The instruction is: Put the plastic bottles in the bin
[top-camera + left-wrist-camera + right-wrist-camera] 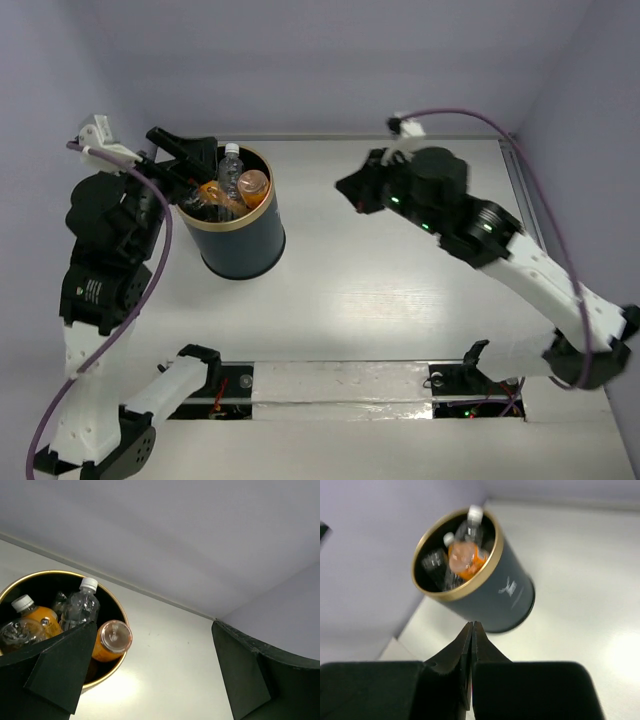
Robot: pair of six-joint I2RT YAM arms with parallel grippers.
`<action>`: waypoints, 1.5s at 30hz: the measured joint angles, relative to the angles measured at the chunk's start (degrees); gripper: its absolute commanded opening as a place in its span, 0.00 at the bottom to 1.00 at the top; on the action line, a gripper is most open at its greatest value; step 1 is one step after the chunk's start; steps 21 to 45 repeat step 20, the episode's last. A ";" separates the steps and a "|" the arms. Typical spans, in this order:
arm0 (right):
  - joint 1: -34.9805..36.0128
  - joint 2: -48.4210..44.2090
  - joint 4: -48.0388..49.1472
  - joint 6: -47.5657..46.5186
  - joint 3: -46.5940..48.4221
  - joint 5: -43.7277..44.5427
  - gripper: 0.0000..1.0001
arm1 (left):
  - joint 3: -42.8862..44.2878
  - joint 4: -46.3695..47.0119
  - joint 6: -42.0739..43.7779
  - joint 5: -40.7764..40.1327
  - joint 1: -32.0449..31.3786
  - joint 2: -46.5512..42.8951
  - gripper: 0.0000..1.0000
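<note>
The navy bin point(240, 243) with a gold rim stands at the far left of the table. Several plastic bottles are inside it: a clear white-capped one point(231, 164), an orange one point(252, 186) and others half hidden. My left gripper point(188, 163) is open and empty, hovering over the bin's far-left rim. In the left wrist view the bin point(116, 666) sits under the left finger, holding the clear bottle point(81, 606) and orange bottles point(111, 641). My right gripper point(347, 189) is shut and empty, right of the bin. In the right wrist view its tips point(472, 626) point at the bin point(506, 596).
The white table point(400, 280) has lavender walls behind and at both sides. A purple cable point(540, 190) runs along the right arm. The arm bases and a metal strip point(330, 385) lie at the near edge.
</note>
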 measured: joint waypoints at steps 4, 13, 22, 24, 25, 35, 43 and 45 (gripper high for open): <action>0.00 -19.45 1.57 -0.09 -12.79 6.56 0.15 | -0.52 -2.84 -0.26 0.98 0.00 -4.09 0.99; 0.00 -46.21 -6.54 6.88 -26.36 24.52 1.00 | -4.76 -7.93 -2.67 3.45 0.00 -13.60 0.99; 0.00 -45.99 -13.55 8.76 -26.29 29.22 1.00 | -7.58 -9.05 -4.35 6.86 0.00 -14.19 0.99; 0.00 -45.99 -13.55 8.76 -26.29 29.22 1.00 | -7.58 -9.05 -4.35 6.86 0.00 -14.19 0.99; 0.00 -45.99 -13.55 8.76 -26.29 29.22 1.00 | -7.58 -9.05 -4.35 6.86 0.00 -14.19 0.99; 0.00 -45.99 -13.55 8.76 -26.29 29.22 1.00 | -7.58 -9.05 -4.35 6.86 0.00 -14.19 0.99; 0.00 -45.99 -13.55 8.76 -26.29 29.22 1.00 | -7.58 -9.05 -4.35 6.86 0.00 -14.19 0.99; 0.00 -45.99 -13.55 8.76 -26.29 29.22 1.00 | -7.58 -9.05 -4.35 6.86 0.00 -14.19 0.99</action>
